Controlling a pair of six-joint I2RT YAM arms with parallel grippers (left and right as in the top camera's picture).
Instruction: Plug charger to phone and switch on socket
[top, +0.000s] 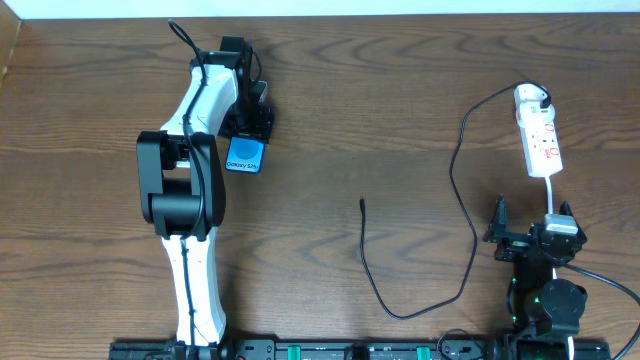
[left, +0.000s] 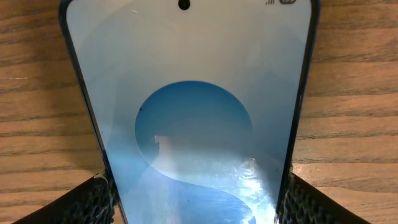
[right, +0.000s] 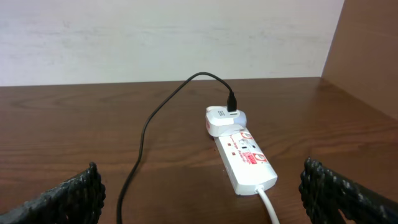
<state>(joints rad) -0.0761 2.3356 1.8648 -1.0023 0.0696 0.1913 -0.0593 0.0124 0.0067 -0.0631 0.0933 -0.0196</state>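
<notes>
Left claw (left: 198, 190) grips the phone (left: 186, 112) by its 2 long edges, far left; glass looks slick, rigid and fragile. Right claw (right: 199, 199) wide, empty. Cable (top: 372, 275) likely limp and light: grasp just behind the stiff plug tip (top: 362, 204), centre.

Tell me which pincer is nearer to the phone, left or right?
Left. The left pincer sits astride the phone, a finger at each long edge. The right pincer is far across the table, open, facing the socket.
</notes>
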